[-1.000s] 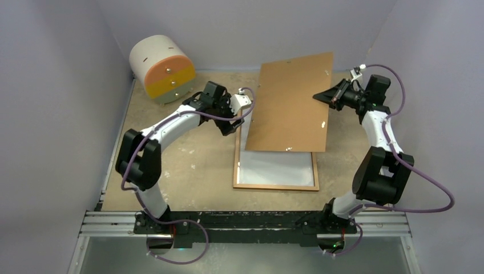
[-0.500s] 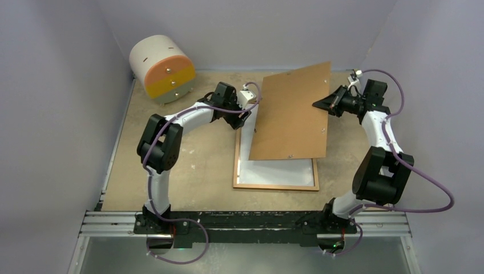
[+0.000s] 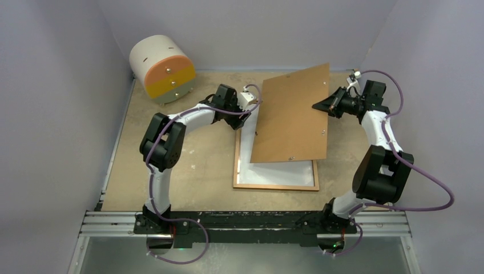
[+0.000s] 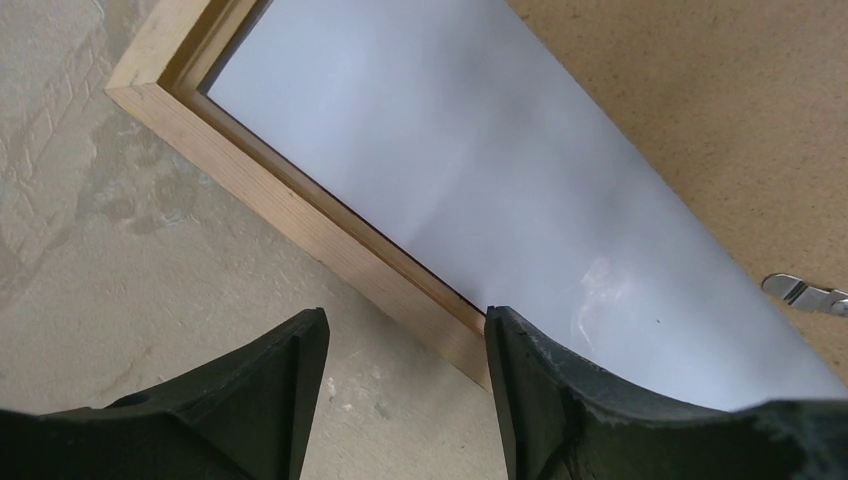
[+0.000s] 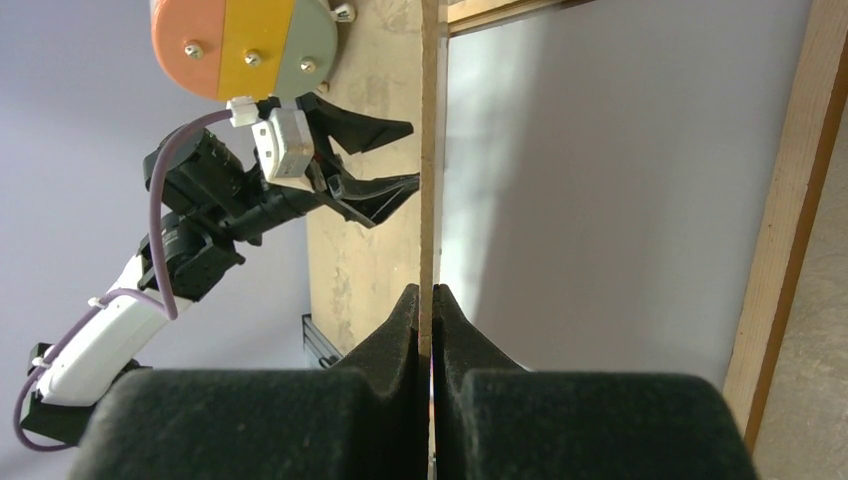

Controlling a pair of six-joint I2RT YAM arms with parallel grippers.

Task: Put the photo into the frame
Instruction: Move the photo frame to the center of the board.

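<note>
- The frame (image 3: 275, 186) lies flat on the table (image 3: 194, 165), squarely ahead of your two arm bases.
- A pale, blank surface fills the frame's opening. Whether that is the photo's white back or bare glass, you cannot tell; no printed side shows in any view.
- The brown backing board (image 3: 291, 114) hangs tilted over most of the frame. Its left edge dips toward the frame and its right edge is raised. Only strips along the frame's near end and left side are uncovered.
- Your right gripper (image 5: 428, 292) is at the frame's far-right side, fingers pressed tight on the board's right edge and carrying it.
- Your left gripper (image 4: 405, 330) is at the frame's far-left corner, above the left rail. Its jaws stand partly apart with nothing between them. One finger is over the table outside the frame, the other over the rail's inner edge.
- A small metal tab (image 4: 805, 292) sits on the board's upper face, above the frame's pale surface.
- A rounded drawer unit (image 3: 162, 68) stands well beyond the frame's far-left corner.
</note>
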